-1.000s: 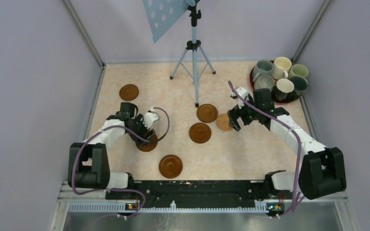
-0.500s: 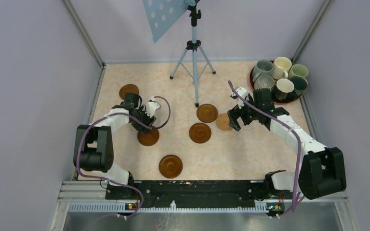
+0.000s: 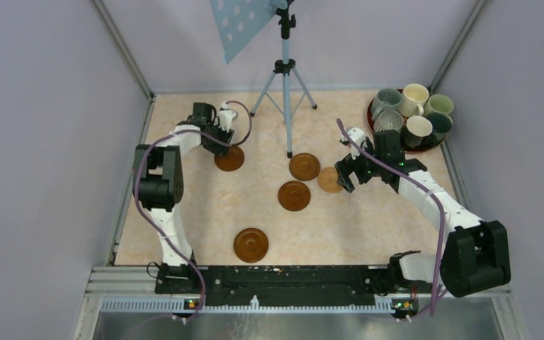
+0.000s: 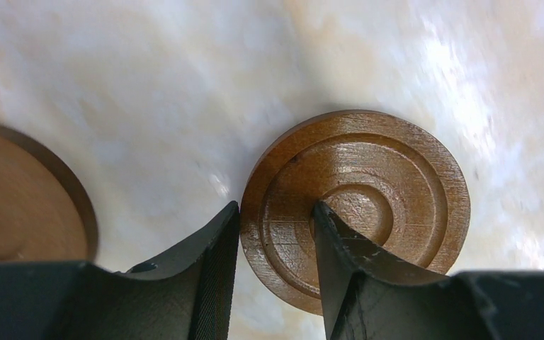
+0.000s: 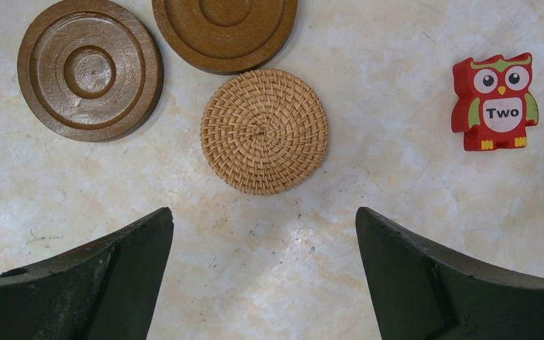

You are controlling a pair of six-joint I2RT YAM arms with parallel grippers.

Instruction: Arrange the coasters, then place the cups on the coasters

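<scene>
Coaster on the move: within a second the left arm has swung toward the counter's far left corner, bringing the dark wooden disc beside another coaster, one step in the arranging while the cups wait at the far right corner. Its jaws, narrowed, pinch the disc from rim to raised centre; the right arm's jaws gape empty above a woven coaster.

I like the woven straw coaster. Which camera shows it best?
The right wrist view: the woven coaster lies whole and sharp there. The top view shows it small, partly under the right tool. The left wrist view misses it.
</scene>
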